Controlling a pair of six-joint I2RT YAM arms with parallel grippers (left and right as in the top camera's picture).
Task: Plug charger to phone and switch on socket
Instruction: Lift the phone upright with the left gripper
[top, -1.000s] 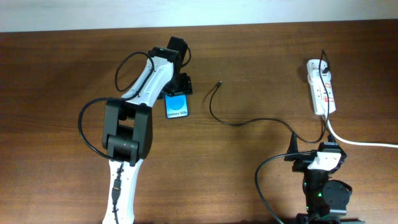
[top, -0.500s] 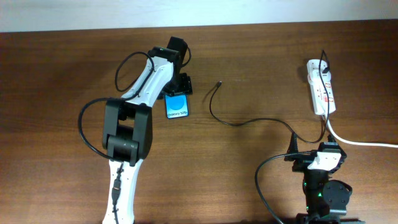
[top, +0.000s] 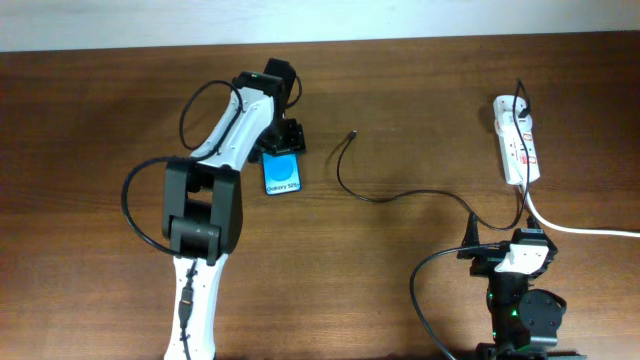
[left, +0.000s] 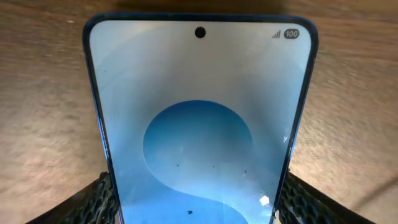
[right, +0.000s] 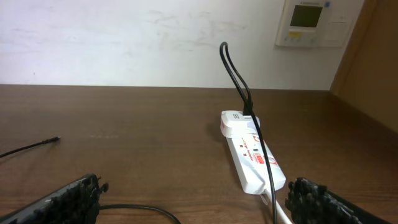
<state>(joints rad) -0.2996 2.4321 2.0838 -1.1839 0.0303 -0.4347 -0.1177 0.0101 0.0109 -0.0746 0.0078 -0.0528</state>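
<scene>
The phone (top: 283, 175), blue screen up, lies on the brown table left of centre. My left gripper (top: 287, 140) is shut on its far end. In the left wrist view the phone (left: 199, 118) fills the frame, with my left gripper's (left: 196, 202) fingers against both its edges. The charger (top: 345, 180), a thin black cable, curves across the table. Its small plug (top: 352, 133) lies free to the right of the phone, apart from it. The socket (top: 516, 140) is at the far right and shows in the right wrist view (right: 252, 155). My right gripper (right: 196, 199) is open and empty.
A thick white cord (top: 580, 228) runs from the socket off the right edge. The charger's other end rises in a loop from the socket's far end (right: 236, 71). The right arm's base (top: 515, 290) sits at the front right. A white wall stands behind the table.
My left arm has shifted slightly to the left, and the phone has moved a little with it. The right arm, the charger and the socket have not moved.
</scene>
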